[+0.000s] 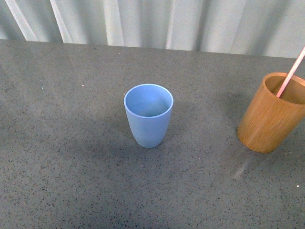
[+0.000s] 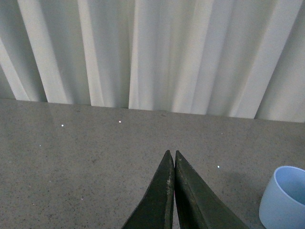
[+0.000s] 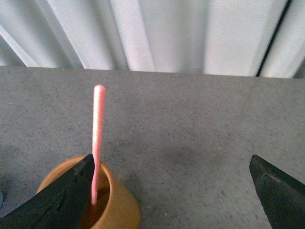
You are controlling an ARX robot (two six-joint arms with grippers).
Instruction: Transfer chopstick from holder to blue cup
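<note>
Pinkish-tan wood, the chopstick (image 1: 290,71) leans inside the holder (image 1: 269,119), the blue cup (image 1: 148,117) stands well apart to the holder's left, and we read our right gripper (image 3: 171,160) spread wide by the holder, empty, and our left gripper (image 2: 171,155) pressed closed, empty.

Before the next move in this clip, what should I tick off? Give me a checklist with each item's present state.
1. Chopstick stands in holder: ok.
2. Right gripper open: ok.
3. Chopstick centred between its fingers: not ok, it shows close by one finger.
4. Right gripper at grasping depth: cannot tell.
5. Blue cup upright and empty: ok.
6. Left gripper shut, apart from the cup: ok.
</note>
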